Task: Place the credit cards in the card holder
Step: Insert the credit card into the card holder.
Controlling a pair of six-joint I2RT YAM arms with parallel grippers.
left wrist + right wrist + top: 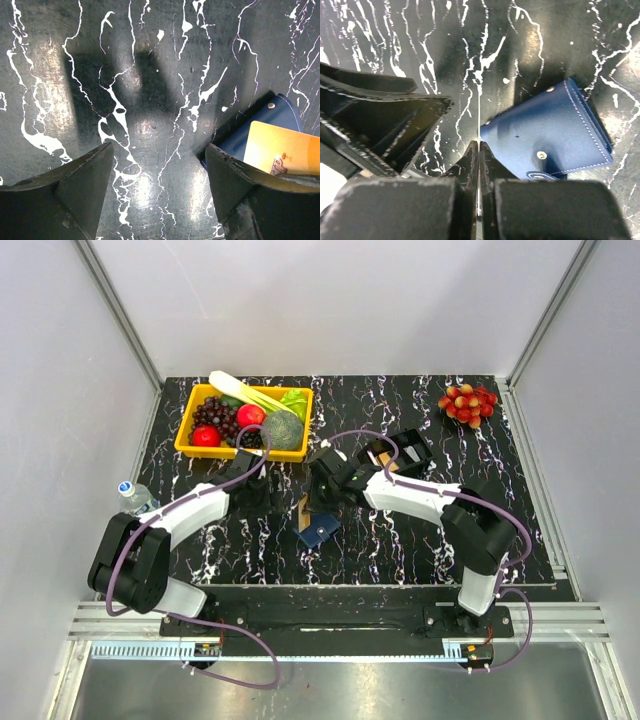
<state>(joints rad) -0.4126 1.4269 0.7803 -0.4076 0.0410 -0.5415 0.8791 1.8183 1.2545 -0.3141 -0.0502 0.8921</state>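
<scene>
The dark-blue card holder point(320, 531) lies on the black marbled table between my two grippers. My right gripper point(479, 145) is shut on a thin credit card point(479, 122), seen edge-on, just left of the card holder point(555, 135). From above, that tan card point(303, 511) stands on edge at the holder's left end, under the right gripper point(326, 490). My left gripper point(159, 147) is open over bare table. At the right edge of its view are the holder point(282, 117) and the orange card point(285, 147). From above, the left gripper point(262, 492) is just left of the card.
A black open tray point(405, 448) sits behind the right gripper. A yellow basket point(190, 445) of fruit and vegetables stands at the back left. A bunch of red grapes point(467, 403) lies at the back right. A water bottle point(135, 496) stands at the left edge.
</scene>
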